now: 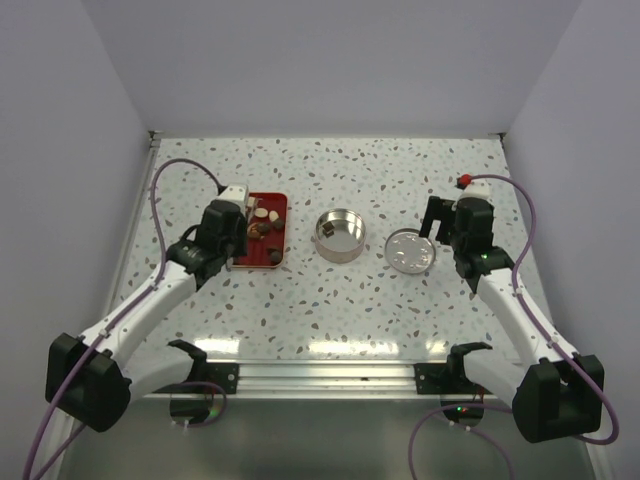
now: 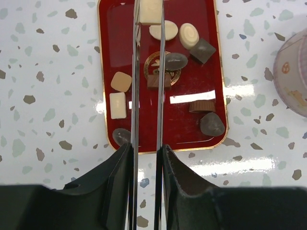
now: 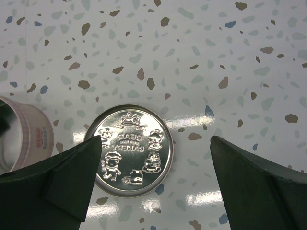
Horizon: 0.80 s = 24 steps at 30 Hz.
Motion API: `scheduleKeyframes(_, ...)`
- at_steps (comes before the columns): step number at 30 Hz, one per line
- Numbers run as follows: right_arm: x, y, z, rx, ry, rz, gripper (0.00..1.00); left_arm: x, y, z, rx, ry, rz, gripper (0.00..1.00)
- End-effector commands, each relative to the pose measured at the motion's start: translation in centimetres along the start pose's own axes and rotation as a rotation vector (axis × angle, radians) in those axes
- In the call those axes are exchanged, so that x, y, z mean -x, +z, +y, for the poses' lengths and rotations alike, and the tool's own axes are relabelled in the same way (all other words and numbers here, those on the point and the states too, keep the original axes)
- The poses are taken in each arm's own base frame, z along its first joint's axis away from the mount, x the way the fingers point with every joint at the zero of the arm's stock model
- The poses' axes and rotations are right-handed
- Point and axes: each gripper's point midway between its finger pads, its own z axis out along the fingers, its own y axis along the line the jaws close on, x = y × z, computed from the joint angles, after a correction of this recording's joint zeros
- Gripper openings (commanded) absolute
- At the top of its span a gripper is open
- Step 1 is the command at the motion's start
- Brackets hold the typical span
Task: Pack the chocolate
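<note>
Top view: the left gripper (image 1: 244,224), the nearer arm, is reaching over the red tray (image 1: 275,203), left of the tin (image 1: 340,250). Left wrist view: its jaws are pinching a cream-white chocolate (image 2: 150,12), top centre; other chocolates (image 2: 201,50) are lying below. Right wrist view: the right gripper (image 3: 156,143) is hovering, jaws released, over the lid (image 3: 132,143).

The top external camera looked down from behind on the whole table (image 1: 330,310). The left wrist camera faced down close over the red tray (image 2: 115,43), the right wrist camera over the embossed lid (image 3: 132,151); both clipped the round tin (image 2: 295,72).

left end effector (image 2: 148,4) pinches cream chocolate (image 2: 150,13) over red tray (image 2: 115,43).
</note>
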Motion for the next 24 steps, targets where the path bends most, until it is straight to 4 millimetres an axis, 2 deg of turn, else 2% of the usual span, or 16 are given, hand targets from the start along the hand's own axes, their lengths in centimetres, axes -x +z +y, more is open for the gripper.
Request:
scheduleKeyframes(1, 1.7, -0.2, 0.3, 0.006, 0.011, -0.036, 0.99, 3.4, -1.1, -2.4, -0.066, 0.01, -0.1, 0.26)
scheduleKeyframes(3, 1.6, -0.2, 0.4, 0.008, 0.009, -0.031, 0.99, 3.7, -1.1, -3.9, -0.081, 0.027, -0.099, 0.26)
scheduleKeyframes(5, 1.6, -0.1, 0.4, 0.006, 0.008, -0.03, 0.99, 4.2, -1.6, -6.5, -0.132, 0.056, -0.114, 0.26)
scheduleKeyframes(6, 1.5, -0.1, 0.3, 0.003, 0.007, -0.029, 0.99, 3.9, -1.6, -8.2, -0.177, 0.072, -0.102, 0.26)
scheduleKeyframes(9, 1.5, -0.1, 0.2, -0.003, 0.005, -0.026, 0.99, 4.7, -2.2, -11.4, -0.263, 0.074, -0.126, 0.26)
scheduleKeyframes(12, 1.5, 0.0, 0.1, -0.006, 0.004, -0.027, 0.99, 5.6, -3.0, -13.8, -0.317, 0.088, -0.147, 0.26)
scheduleKeyframes(14, 1.4, 0.1, 0.1, -0.006, 0.001, -0.024, 0.99, 6.4, -3.5, -15.0, -0.345, 0.092, -0.166, 0.26)
scheduleKeyframes(18, 1.3, 0.2, 0.2, -0.006, 0.002, -0.017, 0.99, 6.0, -4.1, -17.6, -0.394, 0.12, -0.162, 0.26)
scheduleKeyframes(24, 1.4, 0.3, 0.2, -0.004, 0.004, -0.02, 0.99, 4.4, -4.0, -19.0, -0.424, 0.145, -0.123, 0.27)
